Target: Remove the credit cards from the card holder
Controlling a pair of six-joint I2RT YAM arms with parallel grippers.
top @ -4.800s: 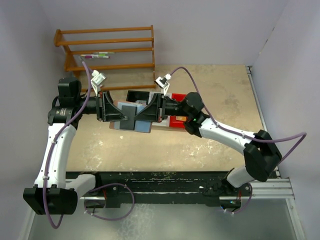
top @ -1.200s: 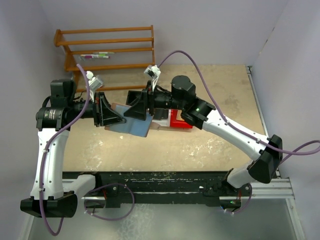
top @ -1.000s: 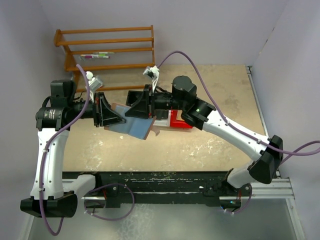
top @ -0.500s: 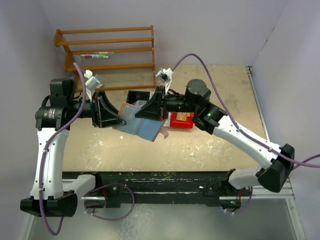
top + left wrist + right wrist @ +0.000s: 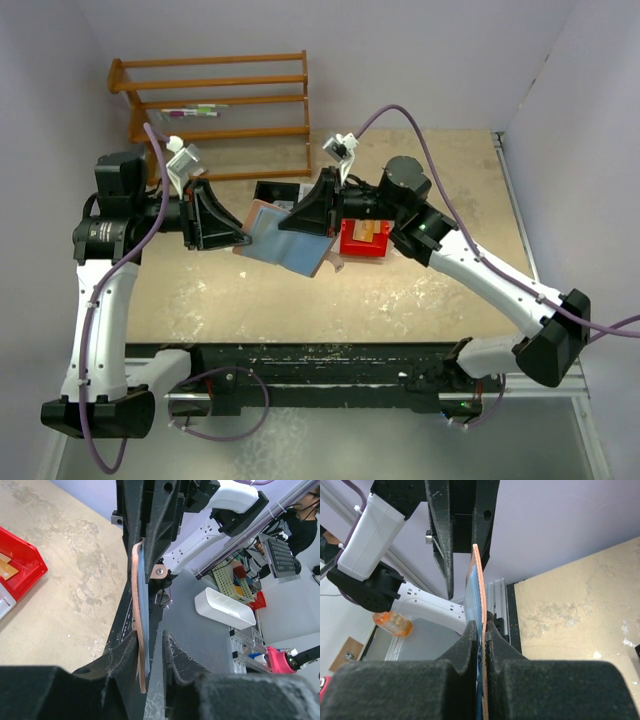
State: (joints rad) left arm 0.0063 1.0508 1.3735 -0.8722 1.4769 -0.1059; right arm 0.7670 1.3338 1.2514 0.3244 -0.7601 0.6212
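The card holder (image 5: 290, 248) hangs open above the table between my two grippers, pinkish-brown outside with its light blue lining facing up. My right gripper (image 5: 288, 226) is shut on its right edge; in the right wrist view both pads of that gripper (image 5: 481, 625) press the holder (image 5: 478, 580). My left gripper (image 5: 242, 238) straddles the left edge. In the left wrist view the holder (image 5: 136, 580) rests against one finger of that gripper (image 5: 150, 636), with a gap to the other. A golden credit card (image 5: 372, 232) lies in the red bin (image 5: 350, 247). Whether cards sit inside the holder I cannot tell.
A black bin (image 5: 270, 190) stands behind the holder. A wooden rack (image 5: 215, 100) fills the far left, with small items on one shelf. The red bin (image 5: 25, 560) shows at the left of the left wrist view. Walls enclose the table on three sides.
My right gripper has closed on the holder and drawn back to the right, carrying the holder slightly that way. My left gripper's jaws have loosened on the other edge.
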